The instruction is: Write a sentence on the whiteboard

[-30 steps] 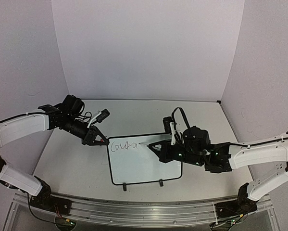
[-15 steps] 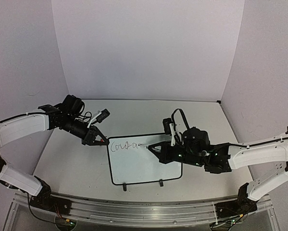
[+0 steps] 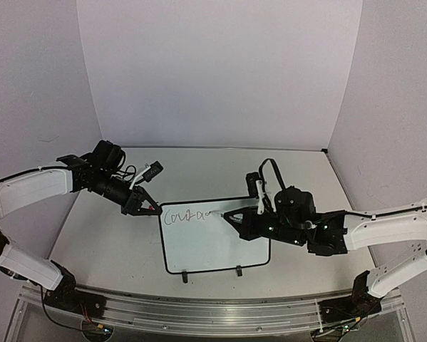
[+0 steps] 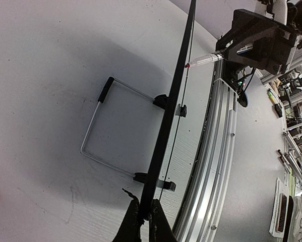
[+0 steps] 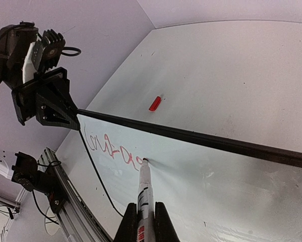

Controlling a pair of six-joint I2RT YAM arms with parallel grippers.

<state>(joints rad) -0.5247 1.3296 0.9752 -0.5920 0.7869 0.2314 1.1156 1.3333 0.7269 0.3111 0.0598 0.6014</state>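
Whiteboard: thin, stiff, light and glossy by the look; propped on the bench, likely to skid, so you hold its far left corner, where the left pincer clamps the rim. Marker: slim, slick; right pincer shut on its barrel, tip at the unfinished sentence; press lightly.

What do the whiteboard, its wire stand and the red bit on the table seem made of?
Small glossy white whiteboard: smooth coated panel, reflections show on it; thin black rim, probably plastic. Thin grey bent-wire stand: likely metal, from its dull sheen. Small red piece: uniform matte colour, probably plastic.
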